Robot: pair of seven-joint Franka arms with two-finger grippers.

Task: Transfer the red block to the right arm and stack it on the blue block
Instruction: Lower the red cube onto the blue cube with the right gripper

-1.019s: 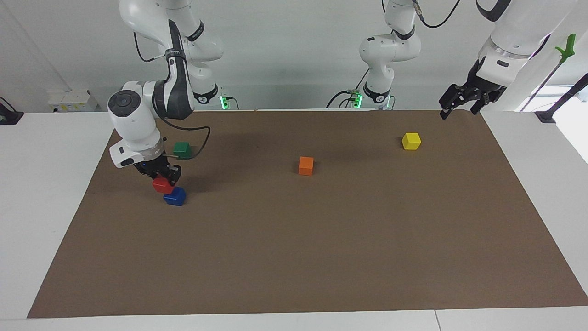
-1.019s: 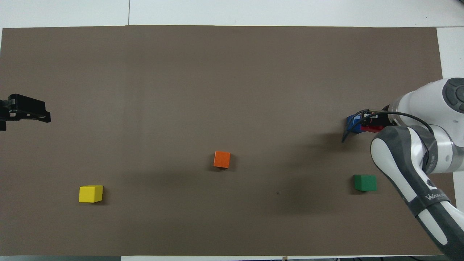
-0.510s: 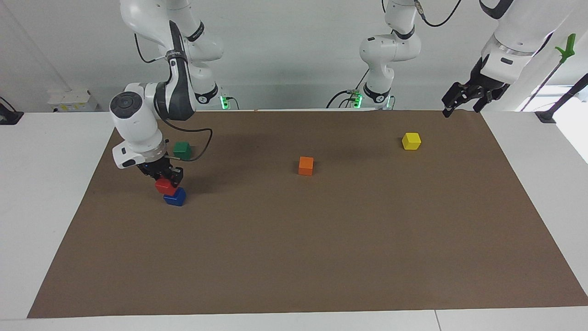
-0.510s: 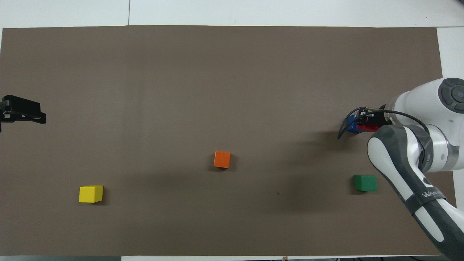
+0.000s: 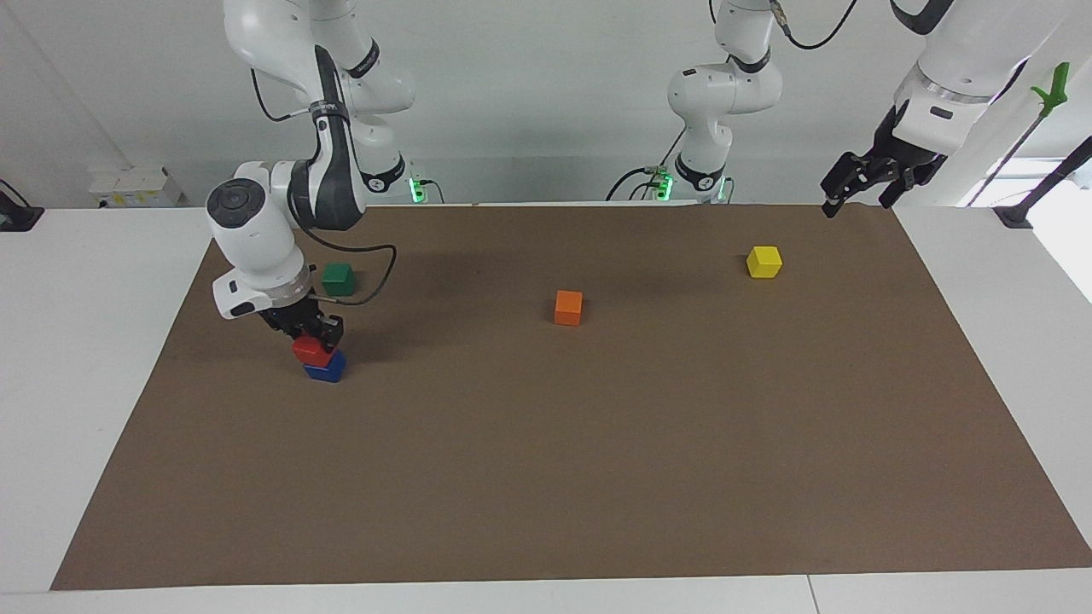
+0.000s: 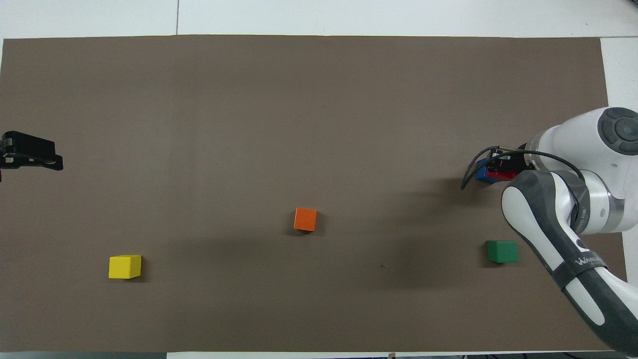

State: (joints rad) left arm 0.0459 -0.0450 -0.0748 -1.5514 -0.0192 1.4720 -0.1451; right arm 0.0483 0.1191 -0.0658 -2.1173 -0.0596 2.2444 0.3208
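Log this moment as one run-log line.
right gripper: shut on red block, over blue block | left gripper: waiting, raised near yellow block

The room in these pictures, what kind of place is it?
Probably a robotics lab: several white arms at a table with a brown mat, small coloured cubes like the orange cube, and plain white walls.

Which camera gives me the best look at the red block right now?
The facing view: the red block shows nearly whole there, held in the right gripper and sitting on the blue block. In the overhead view only a red sliver shows beside the blue block, the rest being covered by the gripper and its cable.
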